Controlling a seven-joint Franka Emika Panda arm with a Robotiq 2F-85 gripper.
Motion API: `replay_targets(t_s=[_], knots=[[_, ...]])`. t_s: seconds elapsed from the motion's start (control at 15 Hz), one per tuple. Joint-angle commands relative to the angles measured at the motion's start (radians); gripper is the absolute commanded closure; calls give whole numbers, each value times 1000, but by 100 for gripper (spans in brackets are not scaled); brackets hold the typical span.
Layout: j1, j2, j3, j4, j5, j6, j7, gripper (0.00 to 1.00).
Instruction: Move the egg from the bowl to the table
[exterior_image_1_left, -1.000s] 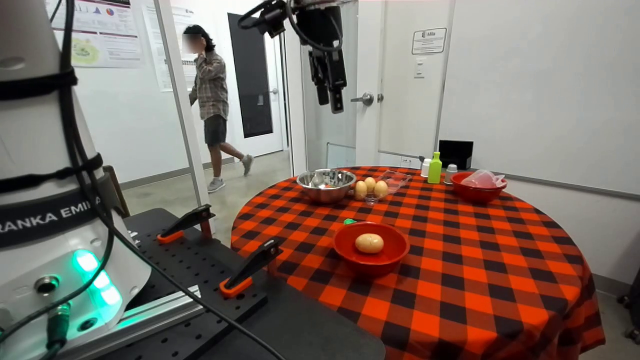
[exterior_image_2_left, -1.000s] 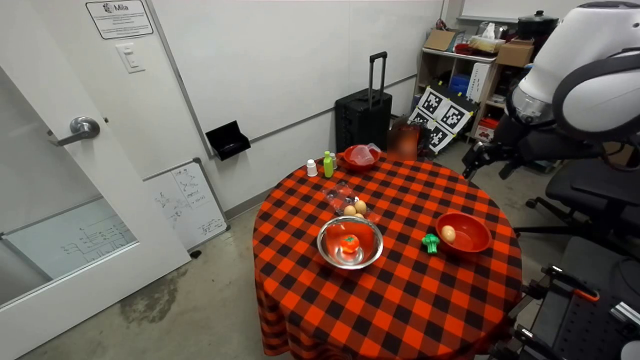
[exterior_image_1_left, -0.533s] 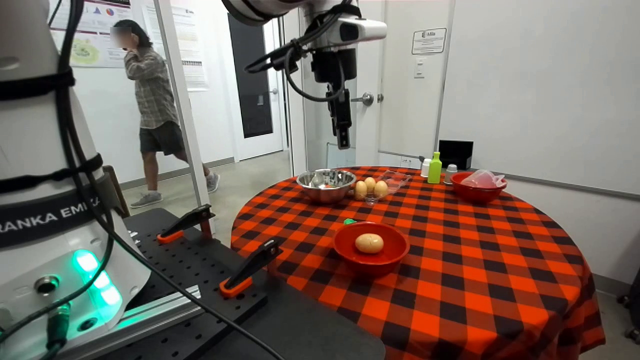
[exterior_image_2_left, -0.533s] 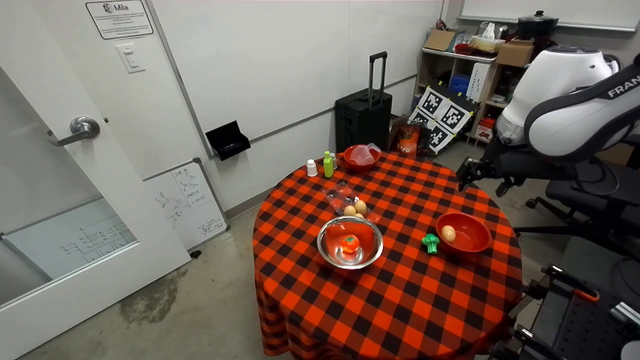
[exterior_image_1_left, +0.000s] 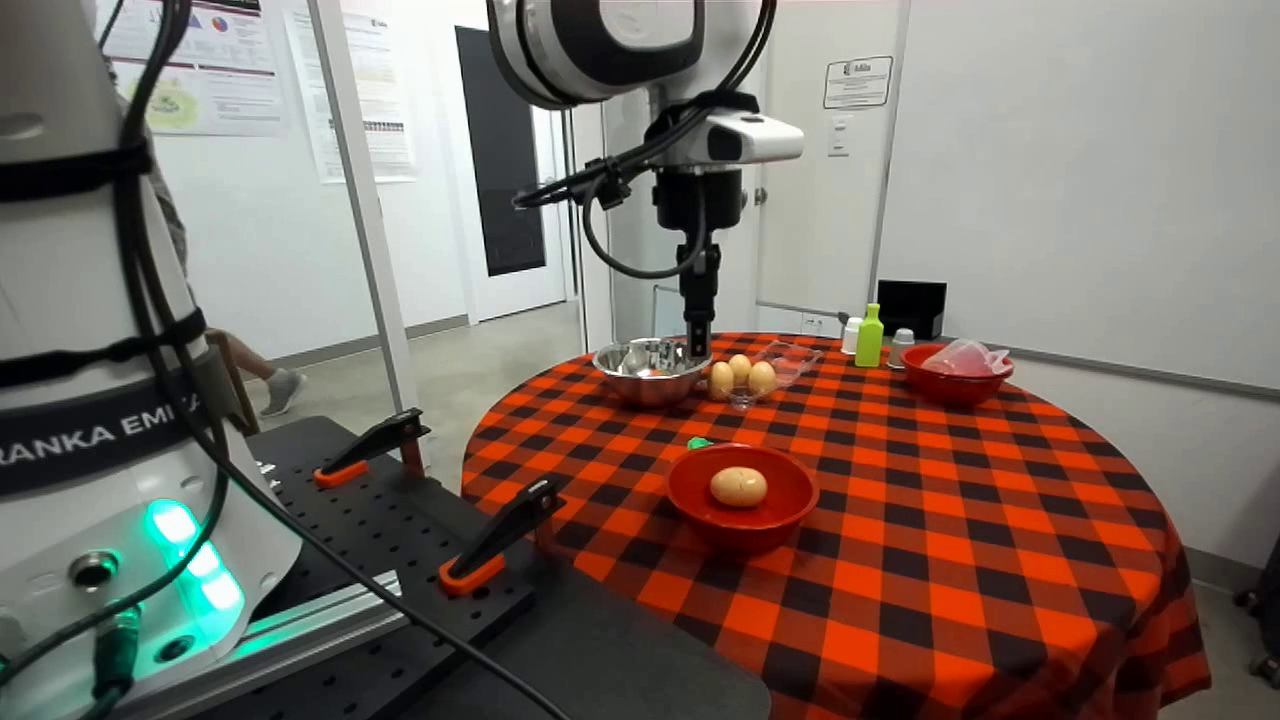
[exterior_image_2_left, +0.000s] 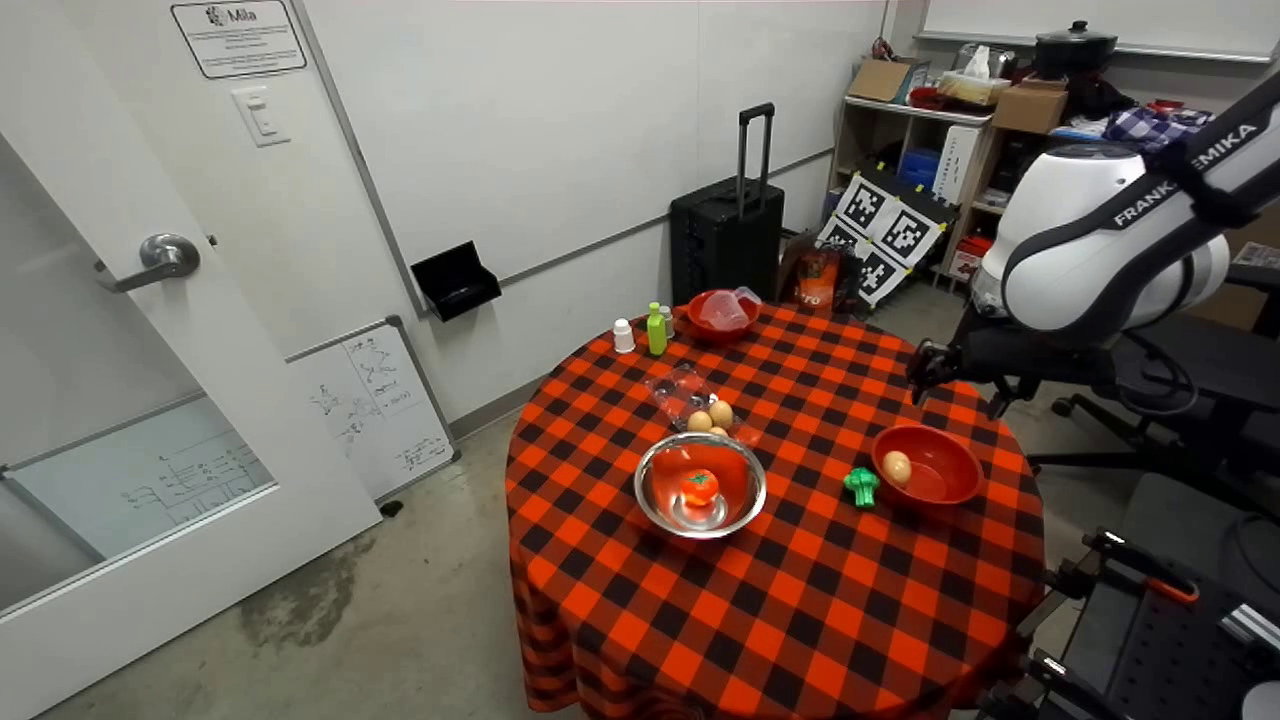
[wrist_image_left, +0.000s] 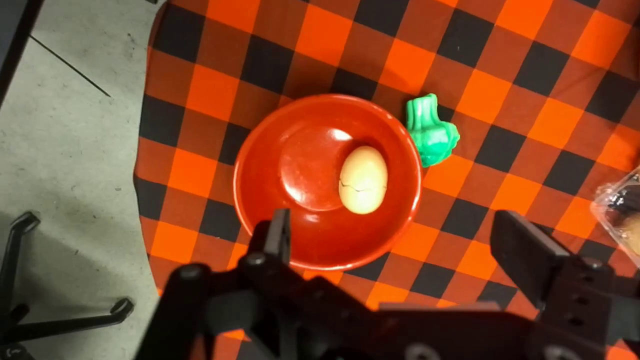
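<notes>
A tan egg with a crack line lies on its side in a red bowl, seen in both exterior views (egg (exterior_image_1_left: 739, 487), bowl (exterior_image_1_left: 742, 537); egg (exterior_image_2_left: 896, 467), bowl (exterior_image_2_left: 942, 472)). In the wrist view the egg (wrist_image_left: 363, 180) sits toward the right of the bowl (wrist_image_left: 310, 165). The bowl stands on the table with a red and black checked cloth (exterior_image_1_left: 950, 560). My gripper (wrist_image_left: 391, 217) is open and empty, its fingers wide apart. It points down above the table, apart from the egg, and also shows in the exterior views (exterior_image_1_left: 698, 345) (exterior_image_2_left: 957, 402).
A green toy broccoli (wrist_image_left: 430, 132) lies against the bowl. A metal bowl (exterior_image_2_left: 655, 505) holds a toy tomato (exterior_image_2_left: 700, 488). More eggs (exterior_image_2_left: 720, 413) sit in a clear carton (exterior_image_2_left: 675, 385). A green bottle (exterior_image_1_left: 869, 337) and another red bowl (exterior_image_1_left: 955, 388) stand farther off.
My arm has come down, bringing the open gripper lower toward the table and the red bowl. The egg and bowls have not moved. A person has walked behind the robot base.
</notes>
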Motion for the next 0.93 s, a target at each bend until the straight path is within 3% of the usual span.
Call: replay_targets(t_s=[0.0,0.87], knots=[[41,107,-26,42,112,43,-44,0],[41,355,-15,141,317,105,-151,0]])
